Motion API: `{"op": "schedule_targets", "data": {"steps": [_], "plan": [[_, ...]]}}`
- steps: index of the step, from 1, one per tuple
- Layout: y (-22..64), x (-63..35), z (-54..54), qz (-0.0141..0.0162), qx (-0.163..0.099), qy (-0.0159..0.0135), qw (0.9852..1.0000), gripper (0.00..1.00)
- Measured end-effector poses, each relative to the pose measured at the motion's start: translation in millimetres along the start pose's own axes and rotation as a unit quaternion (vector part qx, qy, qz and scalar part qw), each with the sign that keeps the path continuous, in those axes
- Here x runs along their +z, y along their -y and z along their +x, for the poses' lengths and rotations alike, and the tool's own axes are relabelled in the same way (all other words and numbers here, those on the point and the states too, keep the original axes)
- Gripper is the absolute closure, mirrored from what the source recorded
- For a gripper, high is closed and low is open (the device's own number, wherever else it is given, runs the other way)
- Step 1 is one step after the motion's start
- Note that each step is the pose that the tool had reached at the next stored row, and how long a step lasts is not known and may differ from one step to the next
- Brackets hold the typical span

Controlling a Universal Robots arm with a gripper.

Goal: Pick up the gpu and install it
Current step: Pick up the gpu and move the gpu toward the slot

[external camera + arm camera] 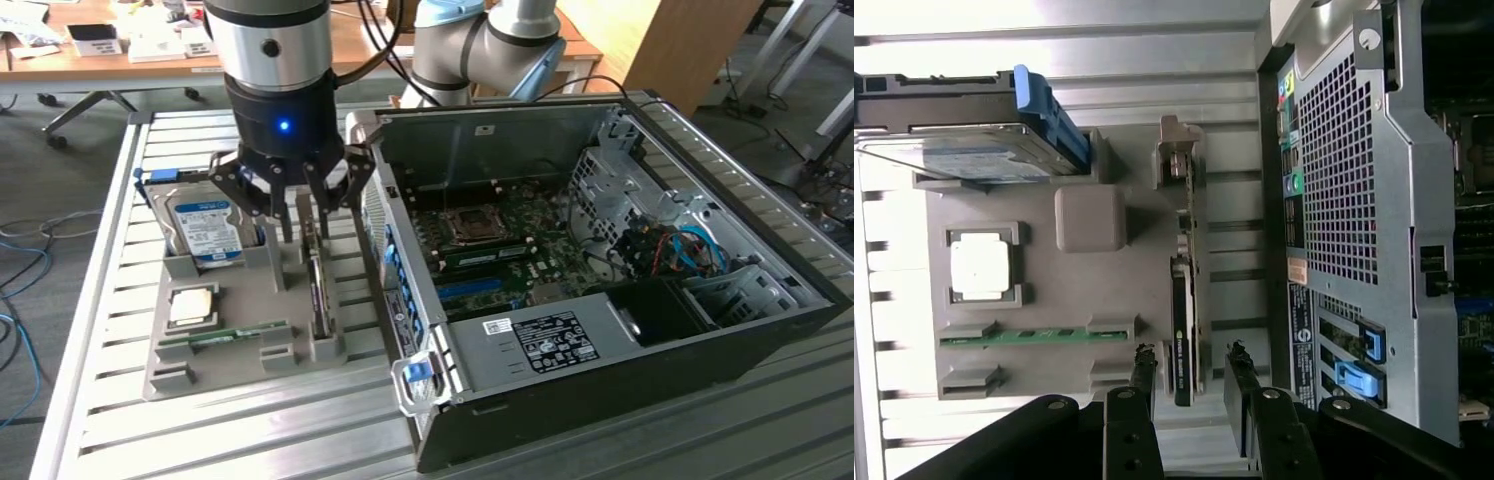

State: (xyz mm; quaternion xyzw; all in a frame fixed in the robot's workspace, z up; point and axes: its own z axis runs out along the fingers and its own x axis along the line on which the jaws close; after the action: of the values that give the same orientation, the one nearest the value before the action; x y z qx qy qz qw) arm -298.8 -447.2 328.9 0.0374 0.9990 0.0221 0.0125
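Barely started tbh: the gpu (1184, 300) is left standing on edge in the grey tray (220, 365) beside the open PC case (601, 420), straddled by the open pincer (1190, 360), nothing gripped or installed yet.

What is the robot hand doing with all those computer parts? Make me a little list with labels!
gpu: standing on edge in a slot of the grey tray
gripper: open, one finger on each side of the gpu, gaps visible
also in tray: hard drive, processor chip, RAM stick
computer case: open, right beside the tray
task so far: gpu not yet picked up
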Motion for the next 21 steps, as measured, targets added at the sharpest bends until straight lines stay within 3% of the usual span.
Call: {"op": "schedule_targets", "data": {"steps": [21], "plan": [[0.3, 7.0, 0.2, -0.0001, 0.000, 0.0001, 1.0000, 0.58]]}}
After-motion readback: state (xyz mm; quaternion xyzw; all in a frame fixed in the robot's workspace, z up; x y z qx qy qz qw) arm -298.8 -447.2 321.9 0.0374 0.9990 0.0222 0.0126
